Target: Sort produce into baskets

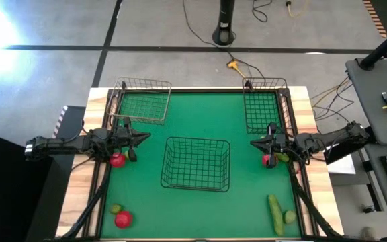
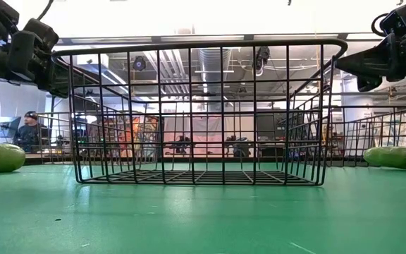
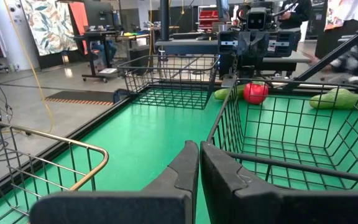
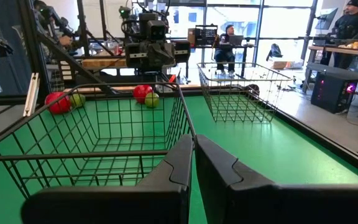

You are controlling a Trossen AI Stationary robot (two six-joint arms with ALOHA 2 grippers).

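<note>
**Both tools wait by the fruit, all three baskets bare**

Seen from above, the left tool (image 1: 138, 137) hangs at about 9 o'clock from the big middle basket (image 1: 196, 163), and its own wrist camera shows the two fingers pressed together with nothing between them. A red tomato (image 1: 117, 159) and a small lime lie right under this arm. The right tool (image 1: 254, 142) hangs at about 3 o'clock from the same basket, fingers clenched on nothing too. A second tomato (image 1: 268, 160) and a cucumber (image 1: 282, 157) sit just under it.

No fruit is picked up yet, so the sorting looks like it is only starting. To do the next pick well, a tool likely needs to spread its fingers first, come straight down over one round piece, and close gently so it does not roll away. The tomato and lime lie side by side, so the tool should aim for the middle of just one.

The big basket in the middle holds nothing. The basket at the far left (image 1: 142, 99), at about 11 o'clock, holds nothing. The basket at the far right (image 1: 264, 108), at about 1 o'clock, holds nothing either.

More fruit waits on the green table (image 1: 193, 202): a third tomato (image 1: 123, 218) and a lime (image 1: 115, 209) at 7 o'clock, a cucumber (image 1: 275, 214) and a lime (image 1: 289, 216) at 5 o'clock.
</note>
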